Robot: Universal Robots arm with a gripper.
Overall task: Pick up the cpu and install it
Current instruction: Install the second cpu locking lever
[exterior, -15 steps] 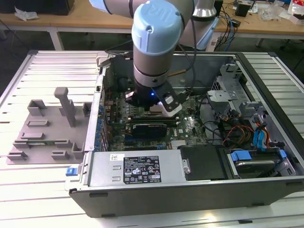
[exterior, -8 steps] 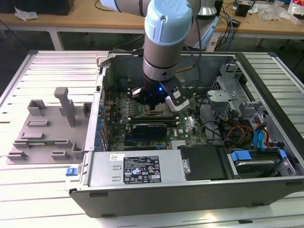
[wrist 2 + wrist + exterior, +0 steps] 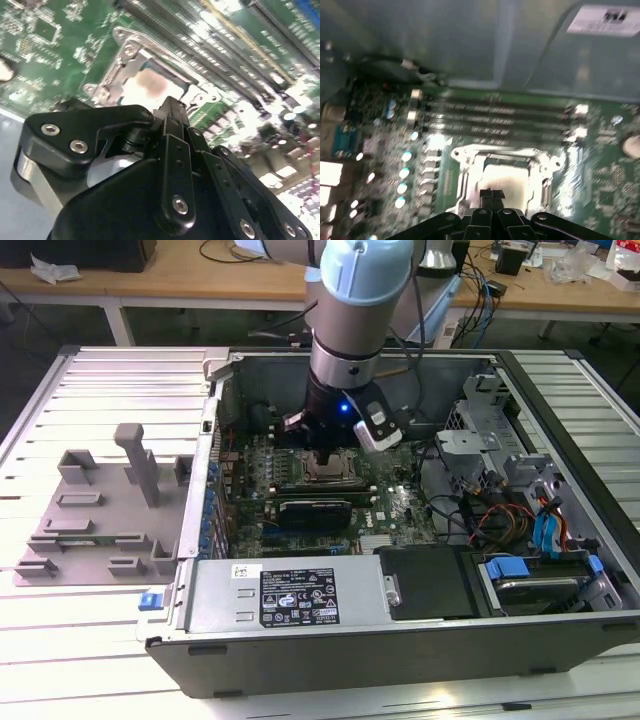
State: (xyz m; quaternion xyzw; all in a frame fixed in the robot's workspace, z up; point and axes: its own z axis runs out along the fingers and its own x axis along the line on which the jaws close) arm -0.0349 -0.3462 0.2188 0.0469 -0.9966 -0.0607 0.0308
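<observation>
The cpu (image 3: 150,89) (image 3: 506,181) is a pale silvery square lying flat inside the metal-framed socket (image 3: 116,64) (image 3: 465,156) on the green motherboard (image 3: 395,505). My gripper (image 3: 326,453) (image 3: 172,111) (image 3: 491,194) hangs just above the socket, inside the open computer case. Its black fingertips are pressed together with nothing between them. In both wrist views the fingertips cover one edge of the cpu. In the exterior view the fingers hide only part of the socket (image 3: 330,475).
The open case (image 3: 300,640) lies on a slatted white table. Memory slots (image 3: 495,117) run beside the socket. Cables and a drive cage (image 3: 480,440) fill the exterior view's right, a power supply (image 3: 290,590) the front. A grey fixture (image 3: 100,510) stands on the exterior view's left.
</observation>
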